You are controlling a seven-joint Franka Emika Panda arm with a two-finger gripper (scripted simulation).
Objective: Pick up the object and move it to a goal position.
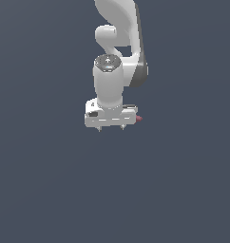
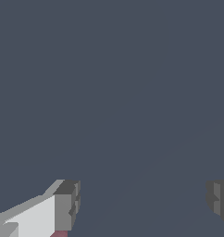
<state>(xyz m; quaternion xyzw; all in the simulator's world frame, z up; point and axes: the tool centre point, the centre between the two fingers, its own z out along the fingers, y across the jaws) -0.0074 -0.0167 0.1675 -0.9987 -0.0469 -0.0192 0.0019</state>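
1. From the exterior view I see the white arm (image 1: 118, 47) pointing straight down, its pincer (image 1: 110, 127) hanging over the plain dark table (image 1: 41, 190)
2. On the wrist view the pincer's two fingertips (image 2: 66, 206) stand wide apart, spread, with only bare table showing between them
3. The object (image 1: 138, 118) shows only as a small maroon sliver poking out at the hand's edge on the exterior view's right; on the wrist view a scrap of the same red (image 2: 59, 234) peeks out just beside one finger, outside the gap
4. So I judge nothing is gripped: the pick-up is not yet done
5. I see no goal marker in either view, so I cannot tell where the carry ends
6. Left to do, as I read it: centre over the object, close, lift, carry
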